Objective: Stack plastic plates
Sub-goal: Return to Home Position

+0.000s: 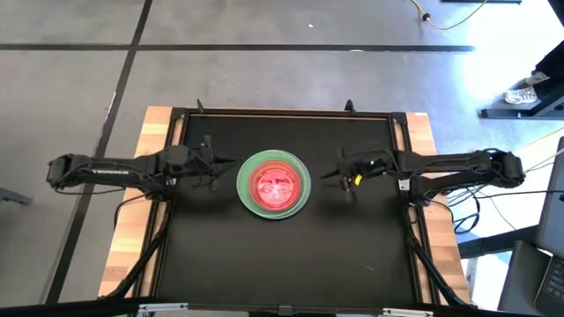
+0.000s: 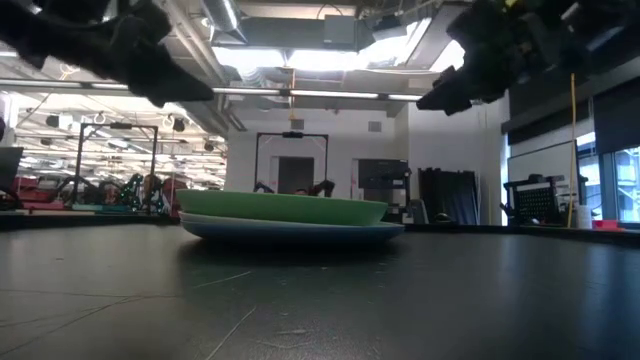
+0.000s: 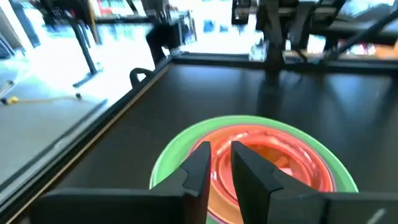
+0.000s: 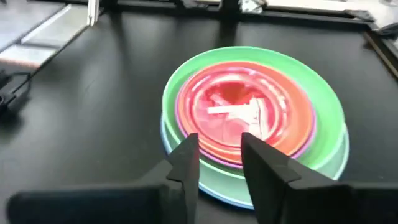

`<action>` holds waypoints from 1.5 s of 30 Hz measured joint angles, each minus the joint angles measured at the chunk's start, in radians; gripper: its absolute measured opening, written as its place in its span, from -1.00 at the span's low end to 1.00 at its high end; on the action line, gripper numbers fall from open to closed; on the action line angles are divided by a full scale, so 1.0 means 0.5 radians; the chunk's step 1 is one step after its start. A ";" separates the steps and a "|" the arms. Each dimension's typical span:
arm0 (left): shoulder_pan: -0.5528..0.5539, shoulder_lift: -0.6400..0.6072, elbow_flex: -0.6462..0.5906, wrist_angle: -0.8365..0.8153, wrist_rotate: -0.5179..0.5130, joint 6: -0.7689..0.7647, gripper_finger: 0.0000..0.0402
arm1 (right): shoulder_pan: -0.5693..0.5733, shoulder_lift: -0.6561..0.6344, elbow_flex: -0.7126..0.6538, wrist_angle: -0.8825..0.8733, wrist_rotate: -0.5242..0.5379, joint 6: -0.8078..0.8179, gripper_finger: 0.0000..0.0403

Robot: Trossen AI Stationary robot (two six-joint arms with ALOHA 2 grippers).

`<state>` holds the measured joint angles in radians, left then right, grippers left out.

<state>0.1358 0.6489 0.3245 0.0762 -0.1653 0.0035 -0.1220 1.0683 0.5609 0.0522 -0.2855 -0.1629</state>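
The plastic plates sit in one stack (image 1: 274,183) in the middle of the black table. A blue plate is at the bottom, then a green one (image 4: 323,118), a magenta rim, an orange plate (image 4: 298,124) and a translucent pink-red plate (image 3: 261,146) on top. In the low view the stack (image 2: 285,215) rests flat on the table. My left gripper (image 1: 227,165) (image 3: 219,155) hovers just left of the stack, slightly open and holding nothing. My right gripper (image 1: 326,176) (image 4: 219,149) hovers just right of it, also slightly open and holding nothing. Both are raised above plate height.
The black table top (image 1: 282,255) has bare room in front of, behind and beside the stack. A raised frame (image 1: 282,112) runs along its far edge and wooden strips (image 1: 132,220) along its sides. Cables hang off the right side (image 1: 458,211).
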 joint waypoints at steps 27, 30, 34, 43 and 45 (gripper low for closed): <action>-0.117 -0.903 -0.630 0.178 -0.009 -0.205 -0.99 | -0.307 -1.660 -1.055 0.422 0.340 0.463 -0.99; -0.153 -0.957 -0.633 0.140 -0.010 -0.210 -0.98 | -0.307 -1.884 -1.062 0.167 0.363 0.470 -0.99; -0.196 -1.029 -0.633 0.055 -0.018 -0.211 -0.97 | -0.307 -2.137 -1.062 -0.104 0.470 0.458 -0.99; -0.222 -1.243 -0.633 -0.045 -0.019 -0.089 -0.97 | -0.307 -2.104 -1.079 -0.132 0.511 0.492 -0.99; -0.222 -1.295 -0.633 -0.070 -0.045 -0.051 -0.97 | -0.307 -2.100 -1.078 -0.132 0.500 0.523 -0.99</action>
<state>0.0250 0.0016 0.0078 0.0414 -0.1877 -0.0221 -0.2752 0.0183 0.0218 -0.0137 -0.0356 0.0987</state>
